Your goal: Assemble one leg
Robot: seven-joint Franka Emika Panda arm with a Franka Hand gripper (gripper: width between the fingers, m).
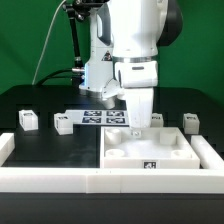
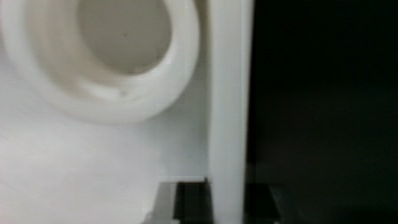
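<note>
The large white square panel point(image 1: 150, 150) lies flat at the front right, its round corner sockets up. My gripper point(image 1: 137, 122) is down at the panel's far edge. In the wrist view the two dark fingertips point(image 2: 192, 205) stand on either side of the panel's thin edge point(image 2: 228, 100), which fills the gap between them, with one round socket point(image 2: 111, 50) close by. My gripper point(image 2: 228, 205) looks shut on that edge. Small white tagged legs stand on the black table: two at the exterior view's left point(image 1: 28, 119) point(image 1: 63, 123) and one at the right point(image 1: 190, 121).
The marker board point(image 1: 100, 117) lies behind the panel, under the arm. A low white wall point(image 1: 100, 182) runs along the front and up both sides. Another small white block point(image 1: 156, 118) shows just right of the gripper in the exterior view.
</note>
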